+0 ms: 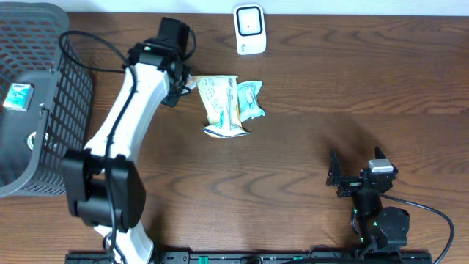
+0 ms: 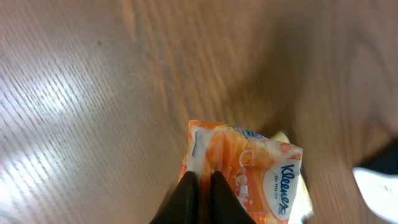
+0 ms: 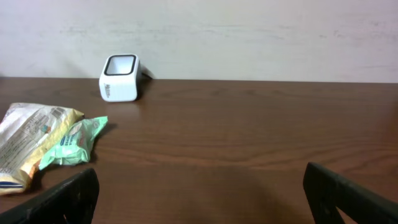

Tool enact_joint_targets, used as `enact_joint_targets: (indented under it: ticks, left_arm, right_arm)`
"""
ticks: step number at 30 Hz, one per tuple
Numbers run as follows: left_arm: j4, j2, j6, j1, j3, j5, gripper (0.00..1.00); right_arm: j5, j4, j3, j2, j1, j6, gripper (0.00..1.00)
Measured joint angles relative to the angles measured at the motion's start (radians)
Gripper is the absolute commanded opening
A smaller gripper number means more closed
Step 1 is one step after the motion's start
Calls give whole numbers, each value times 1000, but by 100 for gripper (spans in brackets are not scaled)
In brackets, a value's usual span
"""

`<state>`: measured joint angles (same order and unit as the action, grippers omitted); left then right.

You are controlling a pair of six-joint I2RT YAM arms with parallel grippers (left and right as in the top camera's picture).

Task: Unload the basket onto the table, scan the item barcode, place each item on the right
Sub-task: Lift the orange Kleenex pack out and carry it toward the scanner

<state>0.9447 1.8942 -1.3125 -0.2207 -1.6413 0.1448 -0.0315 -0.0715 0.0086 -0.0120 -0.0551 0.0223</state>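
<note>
Orange wrapper shows low in the left wrist view. The Kleenex pack (image 2: 249, 174) is the item to scan, and the left gripper (image 2: 203, 177) has its jaws pressed fully together on the pack's edge, with only a thin fold of film between them. A pinch at the rim rather than across the body probably keeps the printed faces uncovered so a barcode can be shown.

From overhead the pack sits left of the middle of the table (image 1: 330, 88), at the tip of the outstretched left arm, and a green pack (image 1: 250, 100) lies beyond a beige one to its right. It is lifted clear of the wood (the wood beneath is blurred in the wrist view). No barcode shows on the faces in view.

The scanner (image 1: 249, 29) stands at the far edge, near the pack and a little to its right, with its window tilted up toward the front. The pack therefore needs a short carry, and likely a turn, to bring the code before it.

The right gripper (image 3: 200, 171) rests spread wide and empty near the front right, well apart from everything, and seems parked out of the way. A basket (image 1: 73, 88) at the left edge holds a small packet (image 1: 18, 95).
</note>
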Motion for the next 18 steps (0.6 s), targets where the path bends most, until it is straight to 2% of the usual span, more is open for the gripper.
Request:
enact_joint_targets:
  ticks: [6, 12, 16, 17, 18]
  left_arm:
    - [-32, 75, -132, 0, 0, 27, 7]
    - [-26, 116, -158, 0, 0, 26, 8]
    - [-26, 122, -157, -1, 0, 3, 30]
    - [-26, 122, -152, -2, 0, -7, 42]
    - [-26, 122, -133, -4, 0, -21, 59]
  right_arm:
    - [0, 0, 0, 0, 0, 0, 99]
    - [0, 0, 0, 0, 0, 0, 99]
    - [0, 0, 0, 0, 0, 0, 99]
    - [0, 0, 0, 0, 0, 0, 99]
    - [0, 0, 0, 0, 0, 0, 99]
